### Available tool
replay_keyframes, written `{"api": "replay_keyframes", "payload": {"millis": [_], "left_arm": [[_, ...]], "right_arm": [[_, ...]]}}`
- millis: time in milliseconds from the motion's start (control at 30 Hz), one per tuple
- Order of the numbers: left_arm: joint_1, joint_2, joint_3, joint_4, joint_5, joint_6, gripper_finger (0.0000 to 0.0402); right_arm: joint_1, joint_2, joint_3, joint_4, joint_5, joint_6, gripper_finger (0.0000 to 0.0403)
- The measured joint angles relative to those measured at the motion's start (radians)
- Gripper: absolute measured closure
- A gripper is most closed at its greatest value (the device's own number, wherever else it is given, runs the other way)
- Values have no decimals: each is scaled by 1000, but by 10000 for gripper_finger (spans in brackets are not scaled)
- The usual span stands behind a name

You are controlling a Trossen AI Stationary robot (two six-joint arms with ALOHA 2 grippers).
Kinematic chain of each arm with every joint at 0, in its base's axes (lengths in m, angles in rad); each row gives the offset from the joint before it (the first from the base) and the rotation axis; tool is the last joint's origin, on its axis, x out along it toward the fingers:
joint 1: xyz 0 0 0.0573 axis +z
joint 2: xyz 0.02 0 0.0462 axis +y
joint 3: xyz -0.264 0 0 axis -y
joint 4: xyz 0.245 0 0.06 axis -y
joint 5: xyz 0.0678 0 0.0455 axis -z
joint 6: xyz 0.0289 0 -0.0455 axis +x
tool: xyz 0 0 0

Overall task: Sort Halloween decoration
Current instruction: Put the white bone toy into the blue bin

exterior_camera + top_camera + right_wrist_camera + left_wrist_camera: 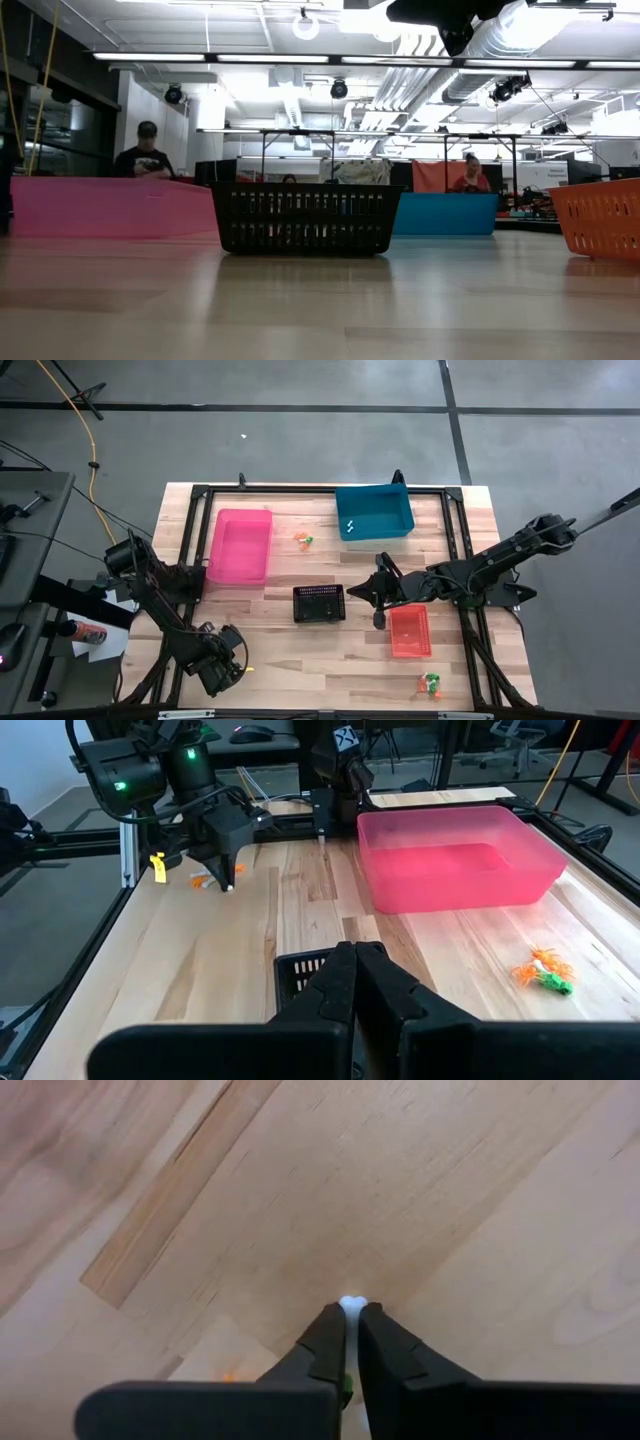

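The left end effector (349,1323) sits low at the lower left of the high view, its dark fingers pinched nearly together on a small white trinket (350,1302) pressed against the worktop (430,1190). In the right wrist view that same end effector (226,878) shows at upper left, tips down on the wood, with a bit of orange just beside it. The right end effector (378,622) hangs closed and empty at centre frame, between the black basket (318,603) and the red bin (409,631).

The step in hand looks like a pick: the trinket is gripped but not yet lifted. Next calls for a clean lift and a carry to the matching bin, probably the black basket.

Other decorations lie loose: an orange-and-green cluster (303,540) beside the pink bin (240,546), another cluster (431,682) at lower right. The pink and blue bins look like smooth translucent plastic, the basket is lattice-walled, and the worktop is pale grained wood.
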Motion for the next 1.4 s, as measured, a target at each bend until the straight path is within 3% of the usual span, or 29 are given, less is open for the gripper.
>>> {"api": "replay_keyframes", "payload": {"millis": [600,800,1033,1133,1233,1400], "left_arm": [[9,-37,-7,-4,5,39,401],[56,-156,-5,-11,-137,142,401],[176,-247,-3,37,-507,476,401],[275,-248,-3,154,-596,669,401],[398,-236,-3,362,-562,915,401],[590,-191,-1,715,-379,1257,401]], "right_arm": [[0,0,0,0,0,0,402],[0,0,0,0,1,0,402],[0,0,0,0,0,0,402],[0,0,0,0,0,0,402],[0,0,0,0,0,-1,402],[0,0,0,-13,0,-4,402]]}}
